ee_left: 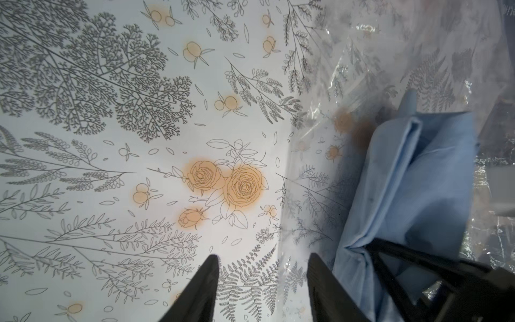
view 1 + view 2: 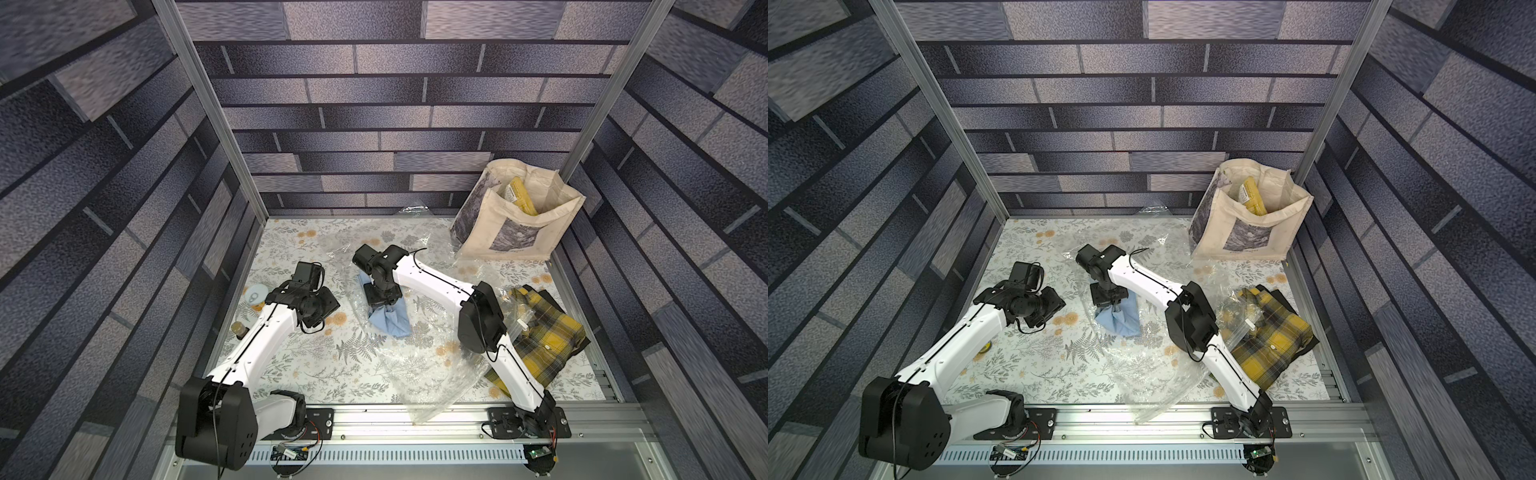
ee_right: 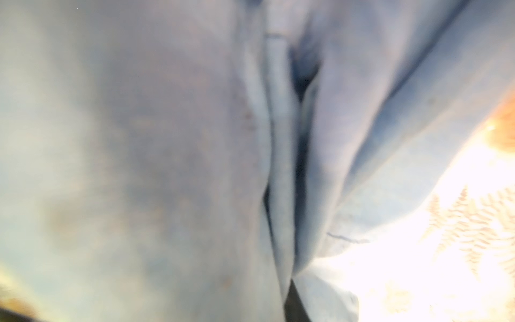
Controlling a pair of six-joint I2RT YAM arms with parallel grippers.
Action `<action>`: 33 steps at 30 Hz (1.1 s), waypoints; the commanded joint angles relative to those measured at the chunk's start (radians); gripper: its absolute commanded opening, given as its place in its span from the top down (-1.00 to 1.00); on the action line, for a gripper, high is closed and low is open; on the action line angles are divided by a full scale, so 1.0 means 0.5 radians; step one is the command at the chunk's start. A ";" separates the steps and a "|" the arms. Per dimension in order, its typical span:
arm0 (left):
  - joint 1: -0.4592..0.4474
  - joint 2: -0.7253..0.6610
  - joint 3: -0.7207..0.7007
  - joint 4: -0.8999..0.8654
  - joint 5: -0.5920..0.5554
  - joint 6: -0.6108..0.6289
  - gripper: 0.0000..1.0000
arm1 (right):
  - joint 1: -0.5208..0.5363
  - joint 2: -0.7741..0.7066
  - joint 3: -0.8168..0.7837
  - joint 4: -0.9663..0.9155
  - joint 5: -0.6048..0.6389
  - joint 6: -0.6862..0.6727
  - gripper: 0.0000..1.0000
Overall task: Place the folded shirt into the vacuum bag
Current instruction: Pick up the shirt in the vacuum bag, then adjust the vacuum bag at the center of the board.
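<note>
Two grippers | right gripper (image 2: 380, 306), centre of the flowered table (image 2: 291, 365), pinches the soft folded light-blue cloth shirt (image 2: 392, 322), bunching it, we judge to carry it | large crinkly transparent plastic vacuum bag (image 2: 419, 365) spreads from centre toward 5 o'clock; shirt inside or upon it, we cannot tell | left gripper (image 1: 263, 256), shirt's 9 o'clock, jaws spread, empty

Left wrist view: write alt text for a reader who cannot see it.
The left gripper, jaws open and empty, hangs over a floral tablecloth. Beside it, the right gripper pinches a folded blue shirt lying amid the crinkly vacuum bag.
</note>
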 commanded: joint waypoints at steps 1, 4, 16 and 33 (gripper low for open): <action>-0.153 0.071 0.020 -0.023 -0.002 -0.031 -0.24 | -0.090 -0.329 -0.116 0.148 -0.110 0.062 1.00; -0.360 0.174 -0.001 0.015 -0.026 -0.101 -0.26 | -0.172 -0.537 -0.395 0.177 -0.107 0.054 1.00; -0.685 0.639 0.080 0.204 -0.027 -0.156 0.01 | -0.275 -0.856 -1.125 0.150 0.233 -0.092 1.00; -0.170 0.784 0.249 0.265 -0.043 0.086 1.00 | -0.183 -0.061 -0.662 0.712 -0.344 0.155 1.00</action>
